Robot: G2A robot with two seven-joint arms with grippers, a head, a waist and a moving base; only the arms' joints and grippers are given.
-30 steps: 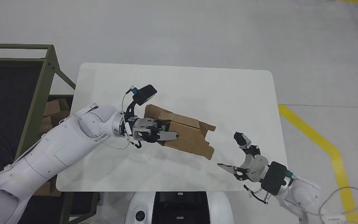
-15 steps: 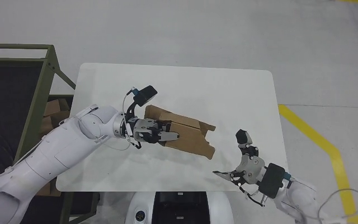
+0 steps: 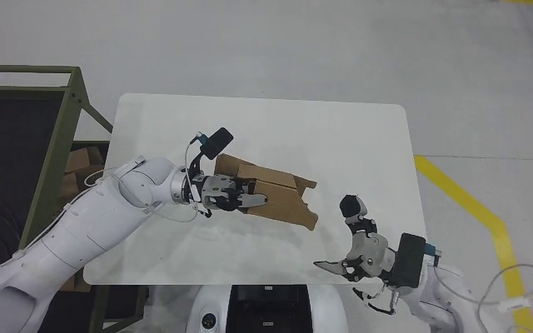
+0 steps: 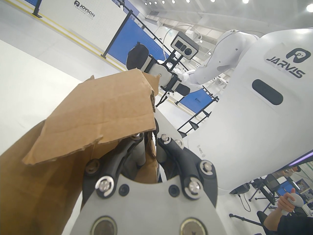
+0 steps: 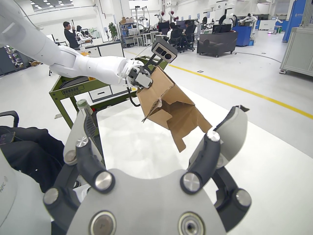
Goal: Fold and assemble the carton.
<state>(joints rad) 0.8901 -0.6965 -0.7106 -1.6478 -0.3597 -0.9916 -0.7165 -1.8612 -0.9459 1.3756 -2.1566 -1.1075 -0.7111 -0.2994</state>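
Carton [image 3: 275,198] of brown corrugated board, half opened, flaps uneven.
Left gripper [image 3: 247,201] clenches its wall above the smooth white table [image 3: 333,133]; right gripper [image 3: 336,236] gapes wide.

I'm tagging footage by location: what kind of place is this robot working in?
Probably a robotics lab or factory test hall: other robot arms in the background, monitor workstations, and a yellow floor line of the kind that marks industrial lanes.
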